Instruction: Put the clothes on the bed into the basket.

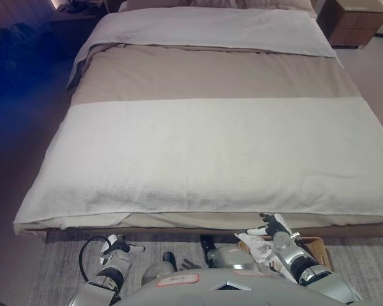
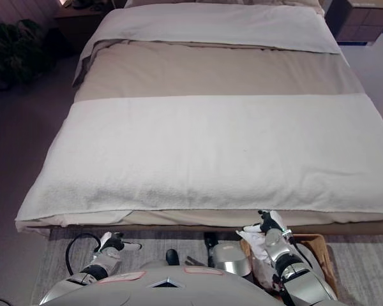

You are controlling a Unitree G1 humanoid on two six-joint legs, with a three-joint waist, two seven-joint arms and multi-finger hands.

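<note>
Right hand (image 2: pixel 271 229) pinches white cloth (image 2: pixel 258 245) above basket (image 2: pixel 322 252); left hand (image 2: pixel 112 243) relaxed, empty.

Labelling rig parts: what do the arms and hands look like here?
Both arms are silver-grey metal with rounded segments. The left hand and right hand are dark, with white tips or covers on some fingers. No markings on either arm can be made out.

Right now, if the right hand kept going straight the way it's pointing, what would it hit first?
Probably the basket or the cloth in it: the right hand points mostly downward, above the basket. Depth is hard to judge.
</note>
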